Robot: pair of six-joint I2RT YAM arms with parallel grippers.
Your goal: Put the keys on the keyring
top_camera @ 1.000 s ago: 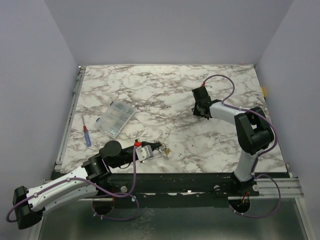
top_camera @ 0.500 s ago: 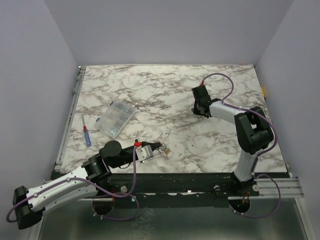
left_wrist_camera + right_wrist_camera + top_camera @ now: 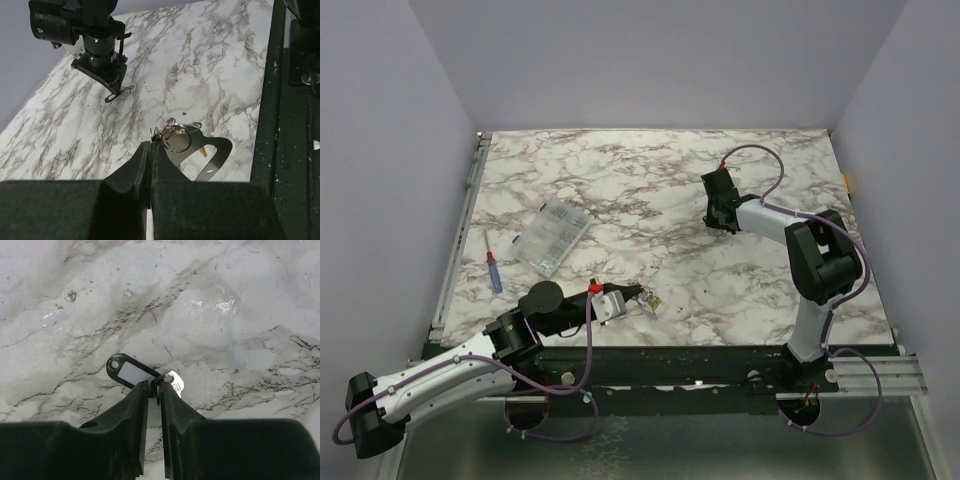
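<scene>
Far left of the top view we've got a screwdriver (image 3: 493, 270) and a clear box (image 3: 552, 240) on the marble table (image 3: 620, 180). Right of those, low in the frame, the left gripper (image 3: 151, 144) is clamped tight on the keyring (image 3: 176, 137), metal loops poking out past its tips. Over on the right, the right gripper (image 3: 154, 386) is down at the table, jaws nearly together, with the tiny ring (image 3: 156, 383) joining the key (image 3: 173, 382) and its black tag (image 3: 131, 372) in the slit. We can't tell if it's actually pinched.
</scene>
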